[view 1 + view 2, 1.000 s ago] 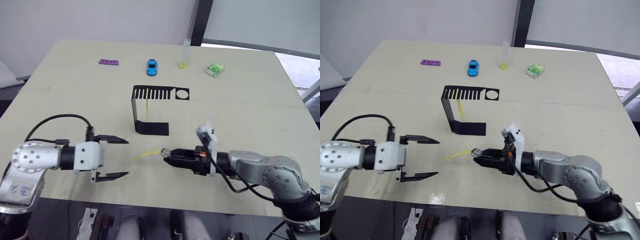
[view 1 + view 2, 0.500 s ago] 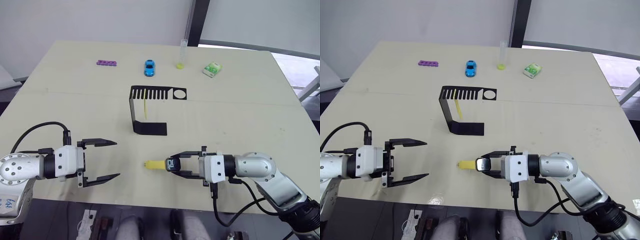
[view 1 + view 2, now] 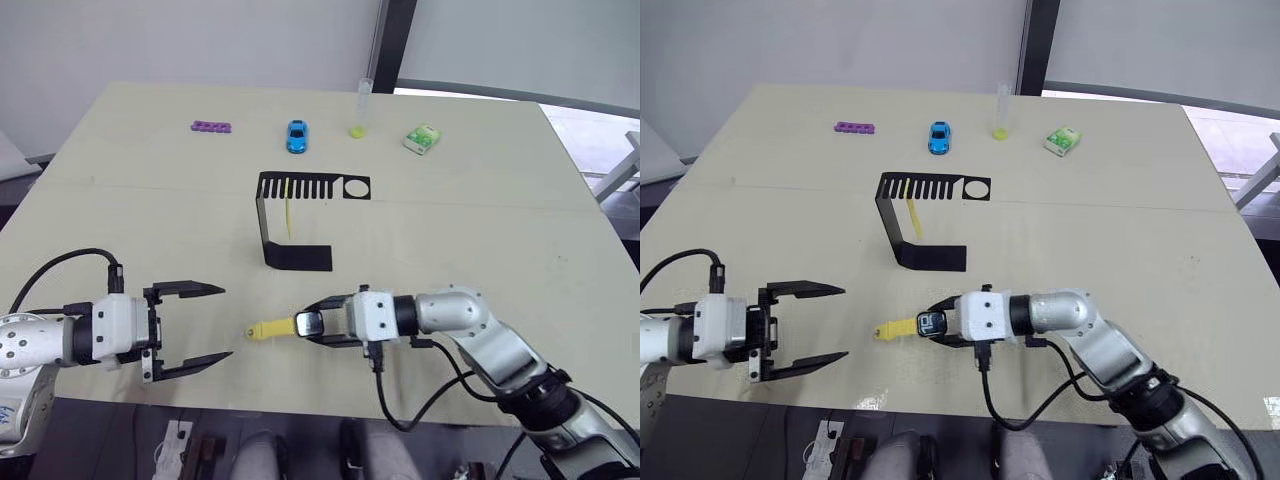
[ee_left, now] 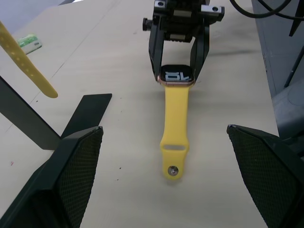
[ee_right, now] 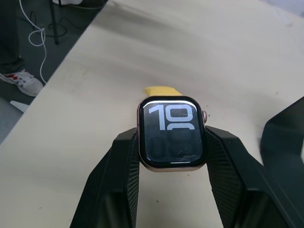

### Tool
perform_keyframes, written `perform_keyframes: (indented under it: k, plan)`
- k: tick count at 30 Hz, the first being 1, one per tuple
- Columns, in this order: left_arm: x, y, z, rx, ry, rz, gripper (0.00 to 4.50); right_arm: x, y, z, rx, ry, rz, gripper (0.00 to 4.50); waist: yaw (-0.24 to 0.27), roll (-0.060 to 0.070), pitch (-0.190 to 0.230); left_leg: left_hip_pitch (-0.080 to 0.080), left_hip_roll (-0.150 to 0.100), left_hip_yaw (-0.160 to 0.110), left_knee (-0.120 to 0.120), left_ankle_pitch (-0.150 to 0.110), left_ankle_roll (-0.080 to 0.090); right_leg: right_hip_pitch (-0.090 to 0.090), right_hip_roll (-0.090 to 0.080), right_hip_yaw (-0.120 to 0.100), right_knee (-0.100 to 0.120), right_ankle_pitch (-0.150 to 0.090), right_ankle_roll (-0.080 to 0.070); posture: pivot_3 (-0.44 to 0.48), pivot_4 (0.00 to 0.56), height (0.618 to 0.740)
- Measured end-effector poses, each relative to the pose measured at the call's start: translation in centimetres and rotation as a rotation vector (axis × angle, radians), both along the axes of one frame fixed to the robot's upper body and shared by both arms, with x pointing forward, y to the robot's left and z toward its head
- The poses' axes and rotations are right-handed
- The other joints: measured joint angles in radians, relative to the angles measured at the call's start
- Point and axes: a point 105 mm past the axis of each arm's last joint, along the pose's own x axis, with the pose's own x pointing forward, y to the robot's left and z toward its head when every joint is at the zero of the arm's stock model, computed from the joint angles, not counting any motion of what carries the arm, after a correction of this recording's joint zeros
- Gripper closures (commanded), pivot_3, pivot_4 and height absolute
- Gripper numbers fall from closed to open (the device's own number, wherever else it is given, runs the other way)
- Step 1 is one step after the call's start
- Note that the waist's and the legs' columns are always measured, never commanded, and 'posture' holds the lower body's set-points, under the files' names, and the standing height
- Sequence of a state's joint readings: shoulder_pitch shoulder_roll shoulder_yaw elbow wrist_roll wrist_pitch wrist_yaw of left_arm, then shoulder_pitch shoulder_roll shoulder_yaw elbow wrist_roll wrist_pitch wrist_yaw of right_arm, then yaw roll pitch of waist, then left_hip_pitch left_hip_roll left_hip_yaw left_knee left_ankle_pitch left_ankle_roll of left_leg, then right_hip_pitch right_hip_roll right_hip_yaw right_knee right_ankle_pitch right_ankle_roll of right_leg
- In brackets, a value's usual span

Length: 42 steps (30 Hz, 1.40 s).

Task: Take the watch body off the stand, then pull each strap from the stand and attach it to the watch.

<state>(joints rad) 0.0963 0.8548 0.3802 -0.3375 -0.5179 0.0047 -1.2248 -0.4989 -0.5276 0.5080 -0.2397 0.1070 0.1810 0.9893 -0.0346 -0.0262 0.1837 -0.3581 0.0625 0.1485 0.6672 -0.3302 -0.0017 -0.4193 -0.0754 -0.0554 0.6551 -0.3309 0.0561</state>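
Beige table (image 3: pixel 480 200), watch (image 5: pixel 172 134) screen reading "10", between right fingers (image 5: pixel 122 175)

Only readable text: large white "10" on the lit screen of the watch body (image 5: pixel 171 134), top row of the display. A second row of dim digits sits below it, too faint to read. The same digits show upside down on the screen in the left wrist view, legible as "10" when turned. No other labels or brands readable on anything on the bench (image 3: pixel 480 230).
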Motion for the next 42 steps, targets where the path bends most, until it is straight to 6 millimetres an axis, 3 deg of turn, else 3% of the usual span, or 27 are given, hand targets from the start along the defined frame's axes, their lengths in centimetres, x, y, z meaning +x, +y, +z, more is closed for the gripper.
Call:
perform_keyframes:
  k: [4,8,14,20,22,26,31,35,37,40,42]
  plan:
    - [-0.2,0.2,-0.3,0.002,0.022,0.009,0.0,0.3,-0.2,-1.4,-0.059,0.044,-0.035,2.98,0.001,0.0,0.0,0.0,0.0,0.0,0.0,0.0,0.0,0.0,-0.001,0.0,0.0,0.0,0.0,0.0,0.15,0.74]
    - [-0.3,0.3,-0.5,0.003,0.031,0.019,0.0,0.6,-2.2,-2.9,-0.153,0.089,-0.085,2.98,0.003,0.0,0.0,0.0,-0.001,0.0,0.0,0.0,0.0,0.0,-0.001,-0.001,0.0,0.0,0.0,0.0,0.15,0.74]
    - [-0.2,0.3,-0.5,0.012,0.016,0.023,0.0,0.9,-2.1,-3.1,-0.124,0.118,-0.108,2.98,-0.006,0.0,0.0,0.0,0.0,0.0,0.0,0.0,0.0,0.0,-0.001,-0.001,0.001,0.0,0.0,0.0,0.15,0.74]
    - [0.2,0.1,-0.1,0.02,-0.01,0.009,0.0,0.5,-2.6,-3.1,-0.135,0.137,-0.075,0.25,-0.003,0.0,0.0,0.0,-0.001,0.0,0.0,0.0,0.0,0.0,-0.001,-0.001,0.0,0.0,0.0,0.0,0.15,0.74]
    - [0.3,0.2,-0.1,0.028,-0.013,0.014,0.0,0.4,-3.1,-3.1,-0.142,0.141,-0.06,0.03,-0.003,0.0,0.0,0.0,-0.001,0.0,-0.001,0.0,0.0,0.0,-0.001,-0.001,0.0,0.0,0.0,0.0,0.15,0.74]
    - [0.6,0.8,-0.4,0.041,0.003,0.039,0.0,1.2,-6.7,-1.4,-0.138,0.125,-0.108,0.03,0.004,0.0,0.0,0.0,-0.001,0.0,0.0,0.0,0.0,0.0,-0.001,-0.002,0.0,0.0,0.0,0.0,0.15,0.74]
    - [1.0,2.2,-0.7,0.039,0.004,0.114,0.0,1.1,-11.5,0.1,0.006,0.141,-0.191,0.03,0.007,0.0,0.0,0.0,-0.001,0.0,-0.001,0.0,0.0,0.001,-0.001,-0.002,-0.001,0.0,0.0,0.0,0.15,0.74]
    - [1.4,4.8,-1.1,0.026,-0.003,0.252,0.0,1.5,-16.9,-0.7,0.087,0.145,-0.36,0.03,0.003,0.0,0.0,0.005,-0.001,0.001,-0.002,-0.001,0.001,0.005,-0.001,-0.002,-0.002,0.0,0.0,0.0,0.15,0.74]
    - [1.1,7.1,-1.4,0.005,-0.006,0.368,0.0,2.1,-21.0,-1.1,0.104,0.109,-0.504,0.03,0.001,0.0,0.0,0.006,0.0,0.001,-0.002,-0.001,0.001,0.006,-0.001,-0.002,-0.002,0.0,0.0,0.0,0.15,0.74]
    - [0.3,9.9,-2.1,-0.04,0.002,0.517,0.0,2.2,-25.4,-2.1,0.101,0.087,-0.67,0.03,-0.001,0.0,0.0,0.006,0.0,0.001,-0.003,-0.001,0.0,0.006,-0.001,-0.002,-0.002,0.0,0.0,0.0,0.15,0.74]
    - [-0.3,11.2,-2.7,-0.062,0.017,0.588,0.0,2.0,-27.2,-3.2,0.103,0.102,-0.754,0.03,-0.001,0.0,0.0,0.006,0.0,0.001,-0.002,-0.001,0.0,0.006,-0.001,-0.002,-0.002,0.0,0.0,0.0,0.15,0.74]
